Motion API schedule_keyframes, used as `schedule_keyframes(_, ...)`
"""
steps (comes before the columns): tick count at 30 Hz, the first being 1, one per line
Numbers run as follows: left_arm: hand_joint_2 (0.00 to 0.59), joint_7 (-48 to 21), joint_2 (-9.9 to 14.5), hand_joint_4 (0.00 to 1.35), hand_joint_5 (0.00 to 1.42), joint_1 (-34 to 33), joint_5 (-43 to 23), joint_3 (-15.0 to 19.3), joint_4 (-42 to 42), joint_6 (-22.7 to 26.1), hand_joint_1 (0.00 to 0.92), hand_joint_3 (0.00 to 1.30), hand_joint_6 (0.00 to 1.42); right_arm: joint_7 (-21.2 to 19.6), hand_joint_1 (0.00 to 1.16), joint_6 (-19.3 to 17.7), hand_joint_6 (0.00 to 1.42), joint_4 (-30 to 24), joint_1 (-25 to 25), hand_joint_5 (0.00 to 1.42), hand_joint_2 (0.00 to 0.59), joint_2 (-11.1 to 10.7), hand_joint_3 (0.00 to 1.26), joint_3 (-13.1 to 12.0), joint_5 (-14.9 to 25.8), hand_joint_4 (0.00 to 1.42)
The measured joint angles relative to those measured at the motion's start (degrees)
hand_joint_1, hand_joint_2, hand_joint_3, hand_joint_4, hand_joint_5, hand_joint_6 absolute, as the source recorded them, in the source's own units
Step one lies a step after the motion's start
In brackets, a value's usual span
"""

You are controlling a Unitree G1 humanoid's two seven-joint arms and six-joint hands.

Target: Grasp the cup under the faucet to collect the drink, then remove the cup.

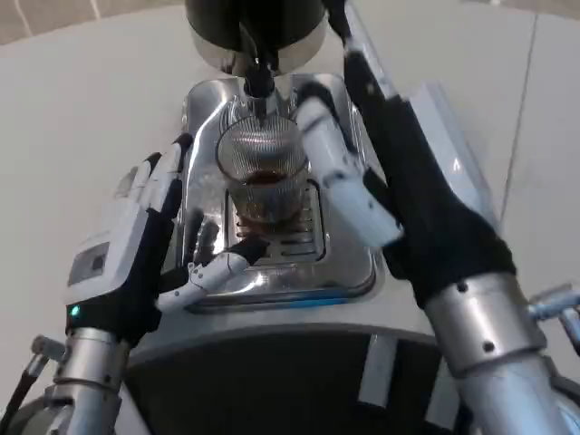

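At the drinks machine (272,362), head view: the ribbed glass cup (263,177) stands upright on the slotted grille of the steel drip tray (349,272), directly beneath the dark faucet (258,86), which hangs at twelve o'clock from the cup. A shallow layer of brown drink (265,179) lies inside the glass. My right hand (362,172) reaches in from the cup's three o'clock side, its fingers (335,168) stretching up past the glass beside the faucet; only the thumb is near the right side of the glass, and the hand is not holding it. The black-sleeved wrist and silver right forearm (494,362) run off toward five o'clock. My left hand (136,245) hovers at the cup's eight o'clock, at the tray's left edge, holding nothing, its fingers (213,270) spread, one white finger stretching over the tray lip toward the grille just short of the cup's base. A green light glows on the back of its wrist. The machine's polished top reflects both hands, and the pale counter (72,109) spreads out around it at nine and two o'clock.
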Motion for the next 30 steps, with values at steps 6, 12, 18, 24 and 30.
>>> schedule_keyframes(6, 0.033, 0.3, -0.5, 0.0, 0.0, -2.0, 0.0, -0.4, 1.3, 0.0, 0.0, 0.0, 0.01, 3.5, 0.14, -1.7, 0.0, -2.5, 4.3, 0.0, 0.579, -4.0, 0.0, 0.7, -7.4, 0.0)
schedule_keyframes(12, 0.029, 1.5, -1.5, 0.0, 0.01, -4.0, 0.1, -0.8, 4.2, 0.0, 0.004, 0.0, 0.03, 5.5, 0.19, -5.4, 0.0, -5.5, 12.0, 0.0, 0.571, -6.4, 0.0, -0.6, -12.9, 0.0)
schedule_keyframes(18, 0.028, 3.2, -2.8, 0.0, 0.03, -5.6, 0.1, -1.7, 6.7, -0.1, 0.005, 0.0, 0.04, 6.3, 0.3, -9.2, 0.0, -6.6, 19.5, 0.0, 0.529, -6.9, 0.0, -3.7, -15.2, 0.0)
schedule_keyframes(24, 0.027, 5.5, -3.4, 0.0, 0.04, -7.6, 0.0, -2.2, 11.1, -0.7, 0.005, 0.0, 0.05, 5.6, 0.36, -13.2, 0.0, -6.1, 24.9, 0.0, 0.501, -6.7, 0.0, -7.4, -13.7, 0.0)
schedule_keyframes(30, 0.027, 6.8, -3.6, 0.0, 0.06, -9.1, -0.2, -2.6, 14.1, -2.4, 0.005, 0.0, 0.06, 0.7, 0.41, -20.6, 0.0, -2.8, 30.5, 0.0, 0.511, -8.2, 0.0, -10.8, -12.3, 0.0)
